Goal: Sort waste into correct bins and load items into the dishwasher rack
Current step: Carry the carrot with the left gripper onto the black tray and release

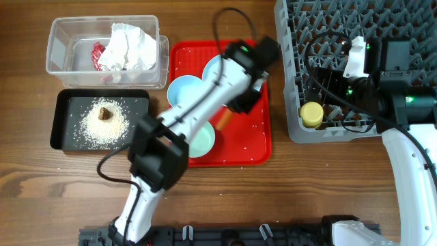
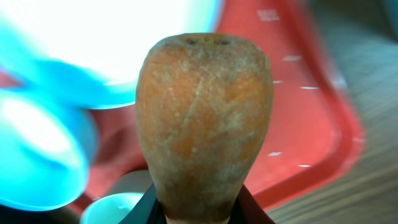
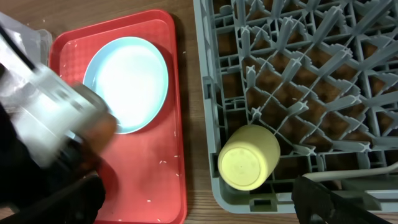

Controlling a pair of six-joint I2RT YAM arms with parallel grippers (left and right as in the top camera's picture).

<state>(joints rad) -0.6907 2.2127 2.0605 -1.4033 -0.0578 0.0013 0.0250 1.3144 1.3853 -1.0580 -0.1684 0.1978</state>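
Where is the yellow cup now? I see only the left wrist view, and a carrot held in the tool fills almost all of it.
Observer: The yellow cup is in the grey rack, at the corner nearest the red tray.
Operator: Good. The carrot is food waste. Which bin holds such waste already?
Observer: The black tray, left of the red tray, holds the white grains with the brown lump on top of them.
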